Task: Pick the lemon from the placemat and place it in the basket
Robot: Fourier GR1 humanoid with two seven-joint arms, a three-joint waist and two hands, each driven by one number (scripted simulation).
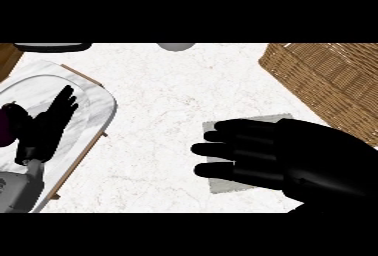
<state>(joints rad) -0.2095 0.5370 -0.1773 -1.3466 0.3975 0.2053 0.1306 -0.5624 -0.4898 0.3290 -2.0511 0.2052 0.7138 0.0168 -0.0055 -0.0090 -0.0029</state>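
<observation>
My right robot hand (pixel 295 155) lies over the grey placemat (pixel 229 184), fingers extended toward nine o'clock; the lemon is hidden beneath. The wicker basket (pixel 325 80) sits at one o'clock. My left robot hand (pixel 48 125) rests open at nine o'clock.

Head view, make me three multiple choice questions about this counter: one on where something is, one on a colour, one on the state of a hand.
1. Where is the wicker basket?
A. upper right corner
B. lower left corner
C. centre of the counter

2. What colour is the placemat under the right hand?
A. red
B. grey
C. bright green

3. How is the left hand held?
A. curled round a cup
B. pinching a spoon
C. open, fingers straight

Answers:
1. A, the woven wall fills the upper right.
2. B, grey edges show round the hand's fingers.
3. C, its fingers point up over the marble tray, holding nothing.
</observation>
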